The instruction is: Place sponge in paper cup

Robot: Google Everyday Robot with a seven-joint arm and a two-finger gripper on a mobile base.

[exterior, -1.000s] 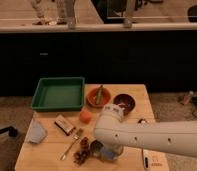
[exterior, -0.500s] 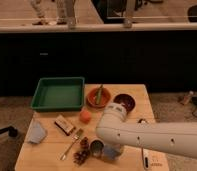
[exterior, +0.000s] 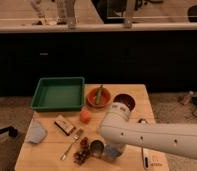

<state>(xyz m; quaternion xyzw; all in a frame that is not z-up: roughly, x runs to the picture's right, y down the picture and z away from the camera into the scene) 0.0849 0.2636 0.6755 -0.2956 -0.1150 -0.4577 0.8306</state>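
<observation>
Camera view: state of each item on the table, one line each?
green tray: upright, nothing in it.
orange bowl: upright, holds a green item.
dark bowl: upright, partly behind the arm.
orange: loose on the table.
fork: lying flat.
blue cloth: crumpled at the left edge.
claw: low at the front edge, by a metal cup.

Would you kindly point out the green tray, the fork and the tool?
green tray (exterior: 58, 93), camera view, bare floor.
fork (exterior: 72, 142), camera view, mid-handle.
tool (exterior: 111, 151), camera view, end of arm, low over the table's front edge.
</observation>
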